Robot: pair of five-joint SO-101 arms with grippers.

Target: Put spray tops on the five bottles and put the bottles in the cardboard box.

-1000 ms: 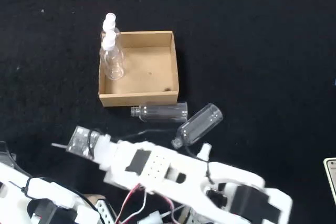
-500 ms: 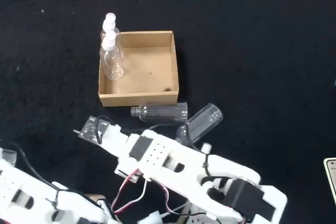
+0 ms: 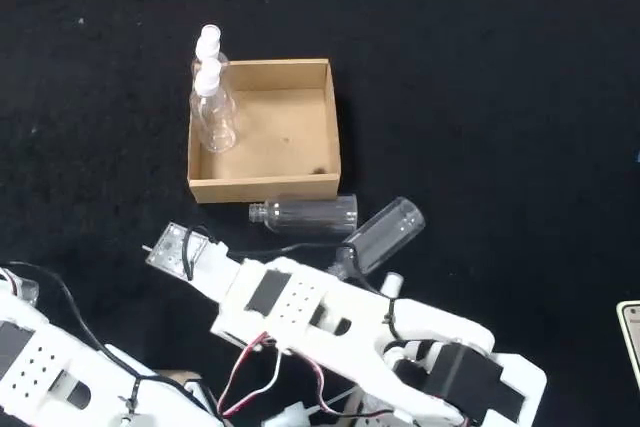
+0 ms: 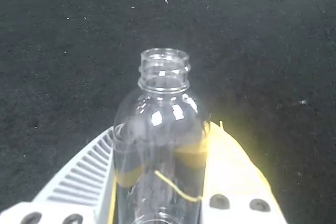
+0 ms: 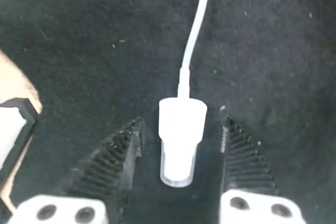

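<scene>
Black worktop — cardboard box near centre, two capped bottles at its 10 o'clock corner. Spread around a spray top, the right gripper has swung slightly toward the box; the left gripper pinches an open-necked bottle low at 8 o'clock — capping looks next.

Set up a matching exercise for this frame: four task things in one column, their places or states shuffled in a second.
1. loose spray top
2. bottle in the left wrist view
3. white-topped bottle
4. loose uncapped bottle

A. on the table, along the cardboard box front wall
B. upright inside the box
C. clamped in the left gripper
D. between the right gripper open fingers

Pairs: 1-D, 2-C, 3-B, 4-A.
</scene>
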